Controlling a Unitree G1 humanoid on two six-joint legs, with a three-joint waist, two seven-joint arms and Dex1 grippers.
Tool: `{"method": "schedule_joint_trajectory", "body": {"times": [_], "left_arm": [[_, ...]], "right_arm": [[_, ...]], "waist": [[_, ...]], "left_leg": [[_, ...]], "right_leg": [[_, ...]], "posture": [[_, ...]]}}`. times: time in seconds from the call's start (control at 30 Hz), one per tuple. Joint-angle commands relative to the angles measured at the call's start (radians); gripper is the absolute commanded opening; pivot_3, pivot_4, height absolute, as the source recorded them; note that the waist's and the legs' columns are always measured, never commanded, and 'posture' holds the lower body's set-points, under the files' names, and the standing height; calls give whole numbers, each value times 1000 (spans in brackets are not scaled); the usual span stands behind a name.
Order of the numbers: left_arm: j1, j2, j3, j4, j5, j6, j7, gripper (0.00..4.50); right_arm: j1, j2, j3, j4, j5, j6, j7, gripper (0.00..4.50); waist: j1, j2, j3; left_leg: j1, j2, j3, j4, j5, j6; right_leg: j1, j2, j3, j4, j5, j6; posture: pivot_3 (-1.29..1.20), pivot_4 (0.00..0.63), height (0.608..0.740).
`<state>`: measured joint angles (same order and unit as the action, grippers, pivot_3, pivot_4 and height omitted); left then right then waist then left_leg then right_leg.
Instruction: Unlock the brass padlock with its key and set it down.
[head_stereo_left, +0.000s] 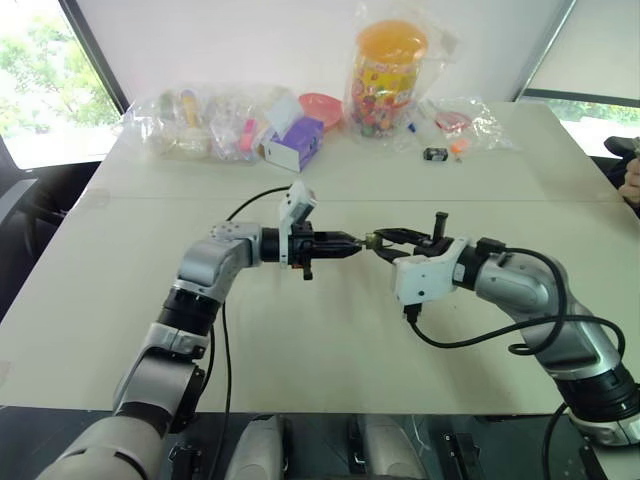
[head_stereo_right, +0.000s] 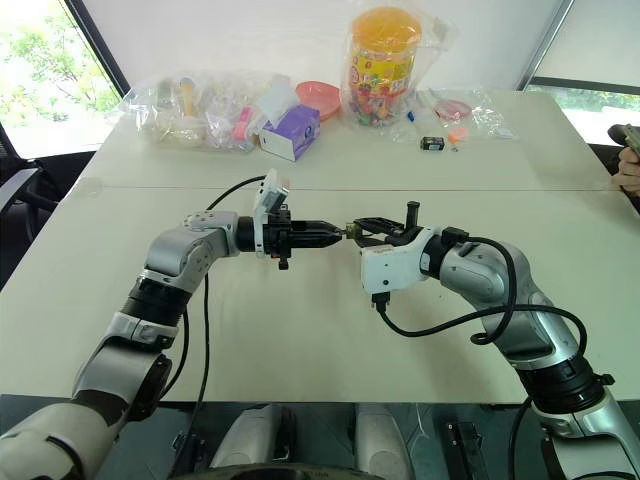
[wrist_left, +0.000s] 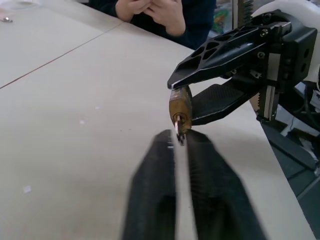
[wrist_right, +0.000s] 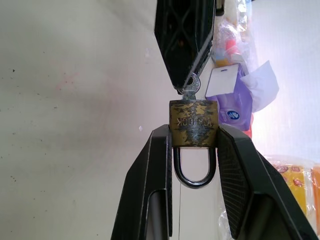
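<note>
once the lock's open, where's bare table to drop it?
Bare table all around and below the grippers, from the near edge up to the seam. Crowded along the far edge: bags, purple box, candy jar, small black object. The padlock is midair.

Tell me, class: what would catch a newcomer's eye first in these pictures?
Above the middle of the table, the two grippers meet tip to tip. The right gripper clamps the brass padlock, while the left gripper pinches the key sitting in its keyhole. Behind, a yellow-lidded jar stands among plastic bags at the far edge.
</note>
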<state>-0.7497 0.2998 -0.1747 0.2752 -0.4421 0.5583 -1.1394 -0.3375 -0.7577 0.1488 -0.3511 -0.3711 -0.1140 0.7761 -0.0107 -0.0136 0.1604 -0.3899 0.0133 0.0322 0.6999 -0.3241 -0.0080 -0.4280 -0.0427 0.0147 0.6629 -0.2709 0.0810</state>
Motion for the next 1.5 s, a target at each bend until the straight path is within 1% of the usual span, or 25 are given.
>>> {"method": "schedule_joint_trajectory", "body": {"times": [0.03,0.1,0.2,0.37,0.4,0.47,0.6,0.67,0.7,0.77,0.83,0.87,0.97,1.07,1.13,1.17,1.2,1.37,1.4,1.5], "left_arm": [[-34,-8,19,-6,1,-27,0,49],[-35,-9,19,-6,4,-32,-1,49],[-32,-9,4,-16,36,-84,1,49],[-5,-8,-40,-23,127,-268,-9,49],[-2,-11,-44,-19,145,-317,-5,49],[4,-22,-50,5,207,-485,22,49],[3,-31,-57,84,297,-756,42,49],[5,-28,-61,124,332,-881,42,49],[6,-28,-60,137,339,-914,42,49],[9,-32,-50,144,320,-886,31,49],[11,-31,-39,128,283,-756,21,49],[13,-26,-32,107,247,-651,11,49],[-1,-13,6,42,104,-264,10,49],[-22,-1,42,-9,-13,-18,3,49],[-38,-3,81,-28,-98,133,15,605],[-42,-4,92,-35,-118,173,23,972],[-43,-3,95,-41,-127,202,29,1408],[-39,-5,103,-63,-150,286,57,3874],[-37,-6,103,-66,-152,292,60,4284],[-31,-9,98,-71,-151,294,69,4284]], "right_arm": [[-13,-3,-9,-46,8,-1,1,655],[-12,-4,-7,-50,11,1,8,655],[-8,-2,-1,-63,23,12,25,655],[-7,18,6,-85,56,55,50,655],[-10,27,4,-91,71,74,56,655],[-23,55,-7,-114,126,147,73,655],[-34,76,-17,-147,181,237,103,655],[-38,82,-18,-160,199,270,112,655],[-40,83,-18,-164,202,279,114,655],[-41,80,-17,-167,202,286,117,655],[-42,76,-16,-169,197,286,118,655],[-41,71,-13,-169,190,279,118,655],[-37,59,-7,-161,172,257,115,655],[-35,43,0,-148,156,229,110,655],[-31,33,5,-135,143,203,104,655],[-29,30,6,-131,141,195,102,655],[-29,27,7,-126,139,186,100,655],[-31,26,10,-120,137,172,94,655],[-31,26,11,-120,136,171,94,655],[-32,25,11,-119,135,169,92,655]], "waist": [[0,0,0],[0,0,0],[0,0,0],[1,0,0],[1,0,0],[1,0,0],[2,0,0],[2,0,0],[2,0,0],[2,0,0],[3,0,0],[2,0,0],[0,0,0],[-3,0,0],[-4,0,0],[-4,0,0],[-3,0,0],[1,0,0],[1,0,0],[0,0,0]], "left_leg": [[0,0,0,0,0,0],[0,0,0,0,0,0],[0,0,0,0,0,0],[0,0,0,0,0,0],[0,0,0,0,0,0],[0,0,0,0,0,0],[0,0,0,0,0,0],[0,0,0,0,0,0],[0,0,0,0,0,0],[0,0,0,0,0,0],[0,0,0,0,0,0],[0,0,0,0,0,0],[0,0,0,0,0,0],[0,0,-1,0,0,0],[0,0,-1,0,0,0],[0,0,-1,0,0,0],[0,1,-1,0,0,0],[0,0,-1,0,0,0],[0,0,-1,0,0,0],[0,0,-1,0,0,0]], "right_leg": [[0,0,0,0,0,0],[0,0,0,0,0,0],[0,0,0,0,0,0],[0,0,0,0,0,0],[0,0,0,0,0,0],[0,0,0,0,0,0],[0,0,0,0,0,0],[0,0,0,0,0,0],[0,0,0,0,0,0],[0,0,0,0,0,0],[0,0,0,0,0,0],[0,0,-1,0,0,0],[0,0,-1,0,0,0],[0,1,-1,0,0,0],[0,1,-1,0,0,0],[0,1,-1,0,0,0],[0,1,-1,0,0,0],[0,0,-1,0,0,0],[1,0,-1,0,0,0],[1,0,-1,0,0,0]], "posture": [[0,150,735],[0,150,735],[0,150,735],[0,150,735],[0,150,735],[0,150,735],[0,150,735],[0,150,735],[0,150,735],[0,150,735],[0,150,735],[0,150,735],[0,150,735],[0,150,735],[0,150,735],[0,150,735],[0,150,735],[0,150,735],[0,150,735],[0,150,735]]}}
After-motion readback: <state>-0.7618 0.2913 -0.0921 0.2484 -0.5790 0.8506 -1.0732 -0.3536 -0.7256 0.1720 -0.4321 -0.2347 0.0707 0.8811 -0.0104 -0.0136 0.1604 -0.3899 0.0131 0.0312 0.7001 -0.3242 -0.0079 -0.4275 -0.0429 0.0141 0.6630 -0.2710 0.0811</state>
